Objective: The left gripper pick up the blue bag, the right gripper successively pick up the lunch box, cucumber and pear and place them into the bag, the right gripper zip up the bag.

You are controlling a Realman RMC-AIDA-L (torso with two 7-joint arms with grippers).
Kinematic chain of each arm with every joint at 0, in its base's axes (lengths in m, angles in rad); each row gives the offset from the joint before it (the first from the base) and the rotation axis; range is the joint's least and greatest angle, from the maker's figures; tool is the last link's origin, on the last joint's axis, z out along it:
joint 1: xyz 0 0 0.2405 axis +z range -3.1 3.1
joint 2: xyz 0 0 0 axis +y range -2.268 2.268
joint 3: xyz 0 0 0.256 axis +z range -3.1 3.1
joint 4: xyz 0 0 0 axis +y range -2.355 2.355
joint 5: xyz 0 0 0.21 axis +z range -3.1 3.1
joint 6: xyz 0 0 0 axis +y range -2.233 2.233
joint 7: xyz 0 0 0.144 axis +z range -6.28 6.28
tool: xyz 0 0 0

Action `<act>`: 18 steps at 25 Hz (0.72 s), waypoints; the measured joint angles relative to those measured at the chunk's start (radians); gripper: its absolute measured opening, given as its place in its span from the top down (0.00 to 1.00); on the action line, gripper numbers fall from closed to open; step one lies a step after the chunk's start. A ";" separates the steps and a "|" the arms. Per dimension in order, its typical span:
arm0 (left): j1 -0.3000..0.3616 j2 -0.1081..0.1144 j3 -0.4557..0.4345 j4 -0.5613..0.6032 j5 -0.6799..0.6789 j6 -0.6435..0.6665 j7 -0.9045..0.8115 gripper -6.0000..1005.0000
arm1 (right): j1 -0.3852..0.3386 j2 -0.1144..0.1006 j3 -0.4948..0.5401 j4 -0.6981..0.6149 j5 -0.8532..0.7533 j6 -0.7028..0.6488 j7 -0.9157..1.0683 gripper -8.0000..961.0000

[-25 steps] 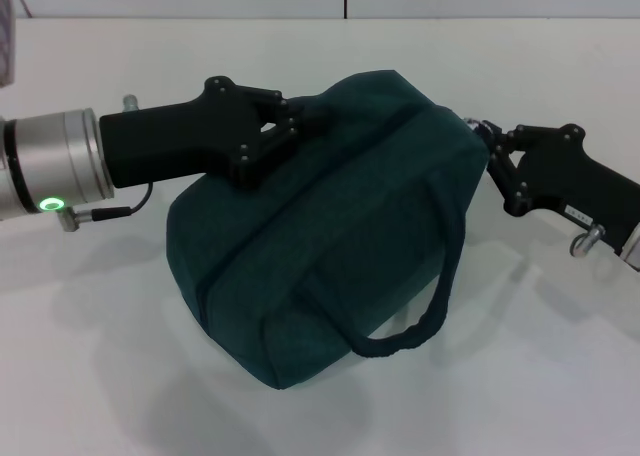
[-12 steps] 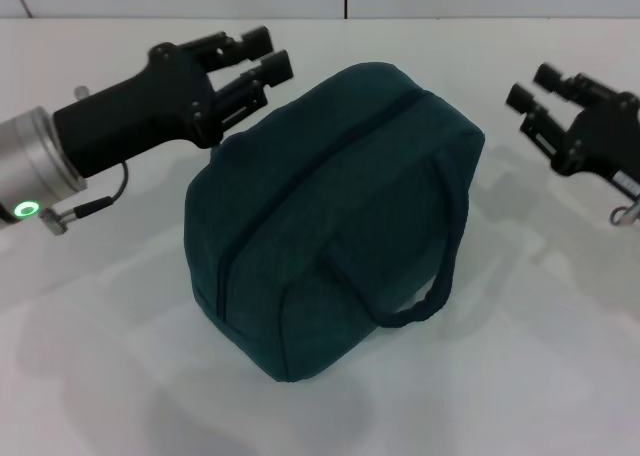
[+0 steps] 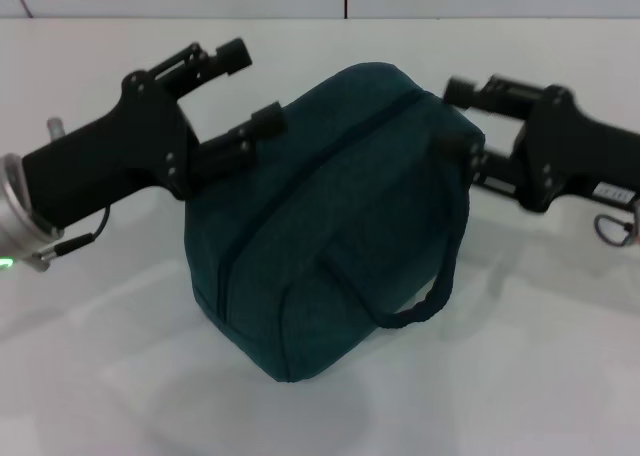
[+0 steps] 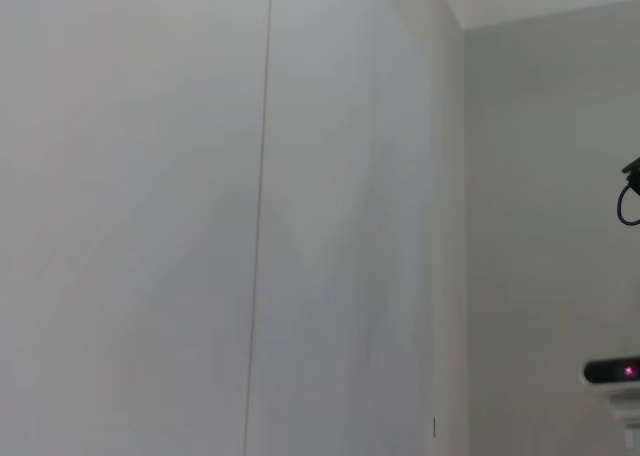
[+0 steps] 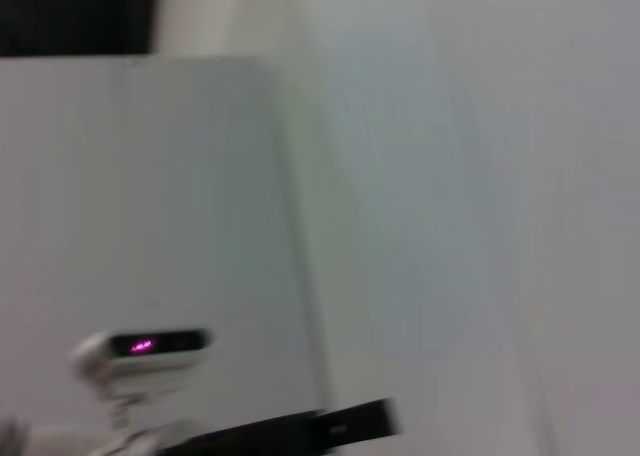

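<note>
Head view, nearest first: the blue bag (image 3: 335, 216) sits on the white table (image 3: 120, 376) in the middle of the scene, a dark teal fabric holdall that looks full and rounded. Its near lower corner comes toward the camera, and a dark looped carry handle (image 3: 435, 276) hangs down its right-facing side, drooping to just above the table. A seam line runs along the top ridge; the ridge looks closed, though the zip itself is too dark to make out. The bag's long axis runs diagonally, from the near left corner up and away to the far right corner, and the whole body leans so its top tilts back toward the far right.

Farther back on the left, the left gripper (image 3: 240, 94) reaches in from the left edge. Its fingers (image 3: 225, 54) are spread wide apart: the upper one stands clear above the bag, while the lower one hovers over the bag's upper left flank.

On the far right, the right gripper (image 3: 470, 126) comes in from the right edge, fingers likewise spread, the upper one just past the bag's far top corner and the lower one beside the handle's upper end.

Both wrist views show pale walls and a small device with a pink light, and the right one also shows a black part of the gripper.
</note>
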 joint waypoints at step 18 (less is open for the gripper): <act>0.088 0.002 -0.005 -0.046 -0.011 0.048 0.107 0.23 | -0.008 0.056 0.056 -0.083 -0.162 -0.006 -0.001 0.19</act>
